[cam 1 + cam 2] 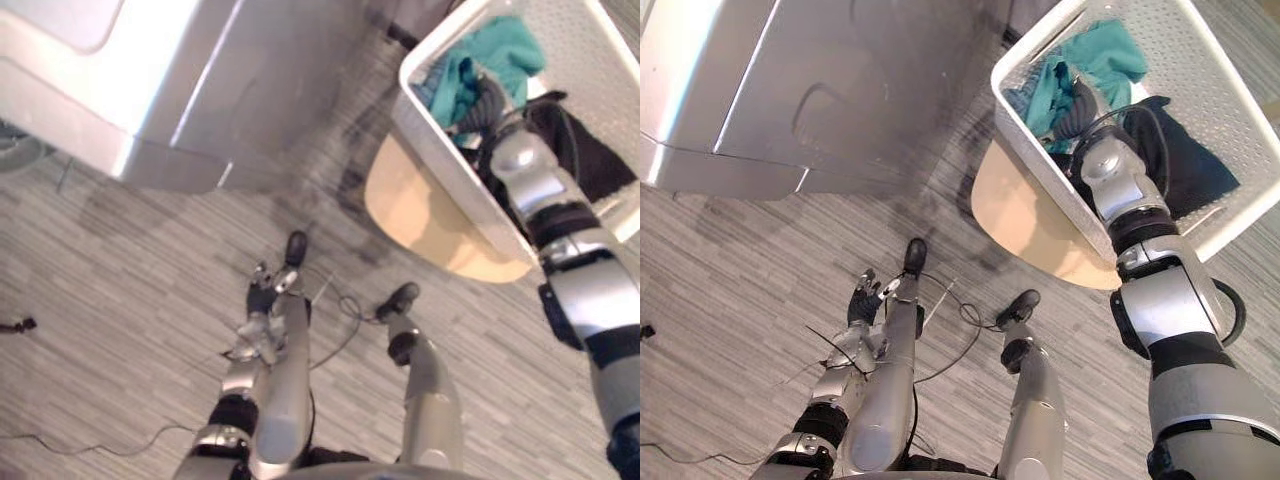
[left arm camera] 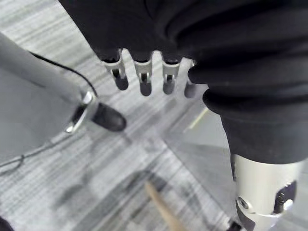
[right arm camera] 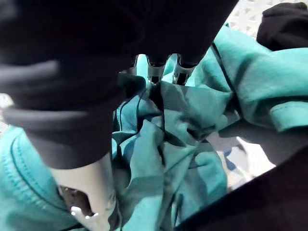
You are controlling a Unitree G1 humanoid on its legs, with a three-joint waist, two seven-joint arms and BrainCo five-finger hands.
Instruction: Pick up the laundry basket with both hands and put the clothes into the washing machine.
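Right hand (image 1: 1078,108) lies buried in teal clothes (image 1: 1110,50) inside the far-right laundry basket (image 1: 1230,70), grip impossible to tell, left hand (image 1: 864,298) hanging loose-fingered; gathering cloth deeply looks wisest.

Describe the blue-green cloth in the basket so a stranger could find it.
Beside the silver-grey washing machine, a white perforated plastic laundry basket sits on a round pale wooden table. Inside, toward the machine, lies the crumpled teal garment: the only bright cloth, its neighbour being a black garment.

One white laundry basket (image 1: 1230,70). In it: one heap of teal clothing (image 1: 1110,50), pieces uncountable; one black garment (image 1: 1190,160). One washing machine (image 1: 840,90). One round wooden board (image 1: 1025,215).
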